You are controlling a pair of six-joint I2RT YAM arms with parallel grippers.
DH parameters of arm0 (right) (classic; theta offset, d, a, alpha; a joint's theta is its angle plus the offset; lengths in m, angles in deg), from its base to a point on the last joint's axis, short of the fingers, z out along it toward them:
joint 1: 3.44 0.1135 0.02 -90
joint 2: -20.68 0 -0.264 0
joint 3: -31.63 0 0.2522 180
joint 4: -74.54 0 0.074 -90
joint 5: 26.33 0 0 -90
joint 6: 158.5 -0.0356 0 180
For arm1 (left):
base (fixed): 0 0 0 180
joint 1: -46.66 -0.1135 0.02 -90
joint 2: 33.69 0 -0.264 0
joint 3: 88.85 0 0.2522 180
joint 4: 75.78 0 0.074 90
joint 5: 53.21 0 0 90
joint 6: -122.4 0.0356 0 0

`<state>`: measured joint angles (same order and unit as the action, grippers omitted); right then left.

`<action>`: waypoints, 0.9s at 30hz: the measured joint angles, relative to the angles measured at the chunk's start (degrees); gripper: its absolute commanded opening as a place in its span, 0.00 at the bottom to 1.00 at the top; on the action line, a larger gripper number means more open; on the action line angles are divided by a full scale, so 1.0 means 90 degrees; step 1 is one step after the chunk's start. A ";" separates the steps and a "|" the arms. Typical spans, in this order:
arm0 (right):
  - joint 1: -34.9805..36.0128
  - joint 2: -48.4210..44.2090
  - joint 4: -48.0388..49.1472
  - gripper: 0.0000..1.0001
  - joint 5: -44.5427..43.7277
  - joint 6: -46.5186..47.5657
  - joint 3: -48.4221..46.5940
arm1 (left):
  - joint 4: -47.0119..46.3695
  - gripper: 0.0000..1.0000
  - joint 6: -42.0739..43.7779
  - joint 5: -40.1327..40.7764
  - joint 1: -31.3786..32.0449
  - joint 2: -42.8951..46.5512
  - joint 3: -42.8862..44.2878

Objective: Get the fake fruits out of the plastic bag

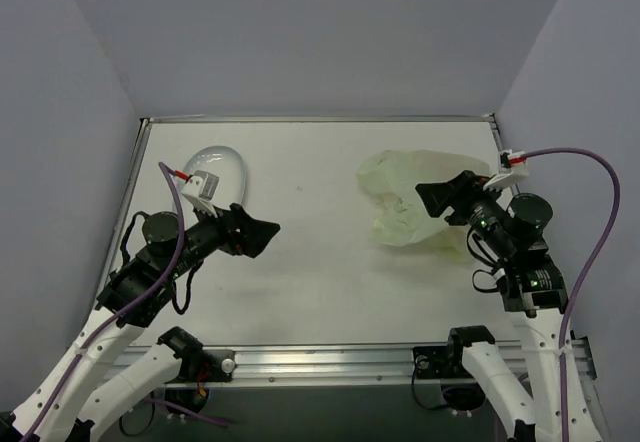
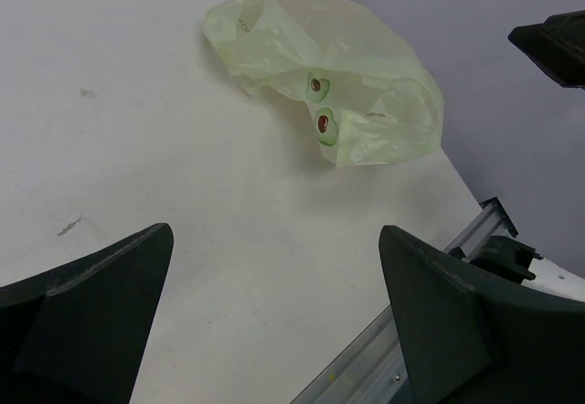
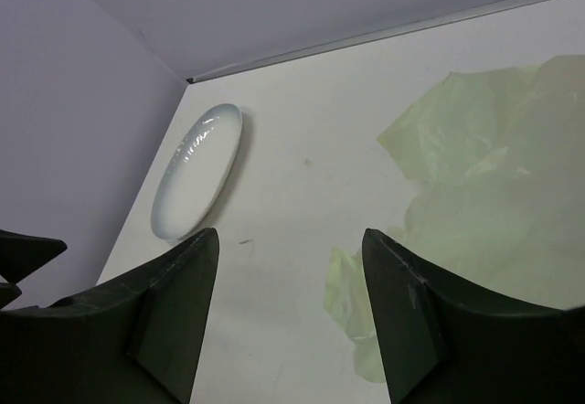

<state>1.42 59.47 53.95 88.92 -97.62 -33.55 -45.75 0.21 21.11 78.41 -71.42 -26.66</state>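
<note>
A pale green plastic bag (image 1: 410, 197) lies crumpled on the right half of the white worktop (image 1: 320, 272), close to the right wall. In the left wrist view 2 small red-brown rounds (image 2: 316, 85) show on the side of the bag that faces the left arm, 1 just below the other, each set in a paler green oval. Whether they are the fake fruits seen through the film or print on it cannot be told. The bag is folded over itself and its mouth cannot be made out.

The right pincer (image 1: 437, 200) hangs over the right part of the bag with its fingers spread, and nothing sits between them. Its own camera looks past them to bare worktop and the bag's folds. The left pincer (image 1: 258, 234) hovers over the left half of the worktop, well apart from the bag and pointing toward it, fingers spread wide and holding nothing.

A white oval dish (image 1: 228, 162) lies at the far left, behind the left pincer, partly covered from above by that arm's wrist block. A purple cable (image 1: 590, 162) loops beside the right arm.
</note>
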 measured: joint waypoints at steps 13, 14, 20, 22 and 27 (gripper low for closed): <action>0.3609 0.2035 -0.0886 0.63 -0.3487 0.0631 -0.1044 | -0.1117 0.95 -0.0865 -0.0068 0.0002 -0.0634 -0.0580; 0.3951 0.2344 -0.0935 0.63 -0.3961 0.0731 -0.1246 | -0.1294 0.96 -0.0959 -0.0036 0.0019 -0.0891 -0.0578; 0.4592 0.3723 -0.1083 0.71 -0.5600 0.1273 -0.1795 | -0.2021 0.99 -0.1222 0.0755 0.0682 -0.3128 -0.0255; 0.4639 0.3956 -0.1248 0.75 -0.5785 0.1430 -0.1826 | -0.2229 1.00 -0.1212 0.0950 0.0850 -0.3723 -0.0165; 0.4724 0.4177 -0.1559 0.71 -0.5795 0.1712 -0.1829 | -0.2817 1.00 -0.0884 0.1251 0.0814 -0.5013 0.0391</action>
<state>43.94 97.06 39.92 36.77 -82.21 -50.01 -71.10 -7.74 32.36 85.73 -116.54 -23.14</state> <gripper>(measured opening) 0.745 0.996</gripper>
